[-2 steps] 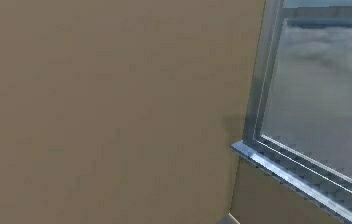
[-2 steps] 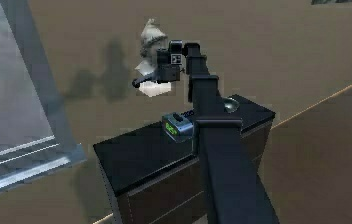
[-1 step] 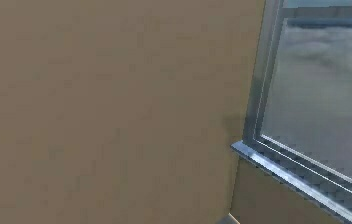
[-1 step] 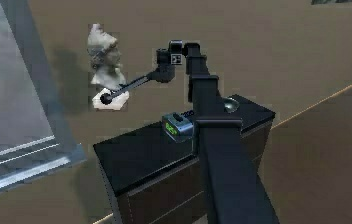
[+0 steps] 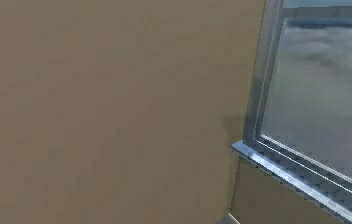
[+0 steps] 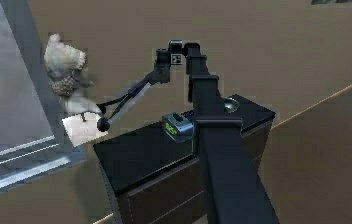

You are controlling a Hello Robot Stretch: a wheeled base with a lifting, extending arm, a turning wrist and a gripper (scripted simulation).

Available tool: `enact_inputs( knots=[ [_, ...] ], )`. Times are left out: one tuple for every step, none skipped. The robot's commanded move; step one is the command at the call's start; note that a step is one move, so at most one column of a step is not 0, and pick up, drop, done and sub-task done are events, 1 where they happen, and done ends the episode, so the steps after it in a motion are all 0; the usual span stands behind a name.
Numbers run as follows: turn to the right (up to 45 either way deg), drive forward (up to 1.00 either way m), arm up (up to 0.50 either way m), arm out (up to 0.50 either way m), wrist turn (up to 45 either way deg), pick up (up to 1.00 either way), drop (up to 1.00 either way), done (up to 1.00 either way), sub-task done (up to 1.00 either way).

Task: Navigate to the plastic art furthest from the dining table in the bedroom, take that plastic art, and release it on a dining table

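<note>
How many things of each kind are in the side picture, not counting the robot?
Window: 1
Statue: 1
Cabinet: 1
Green box: 1
Round thing: 1
Total: 5

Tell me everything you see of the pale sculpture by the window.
The pale sculpture is a lumpy, cream-grey figure with a matte look, rising from a flat white slab at its foot. It appears tilted, in front of the window, just off a corner of the dark cabinet. The fingertips of the gripper lie near its base; whether they hold it cannot be told.
</note>
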Motion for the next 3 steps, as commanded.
enact_inputs(
  knots=[
    [0.0,0.00,0.00,0.00,-15.0,0.00,0.00,0.00,0.00],
    [0.0,0.00,0.00,-0.48,0.0,0.00,0.00,0.00,0.00],
    [-45.0,0.00,0.00,0.00,0.0,0.00,0.00,0.00,0.00]
  ],
)
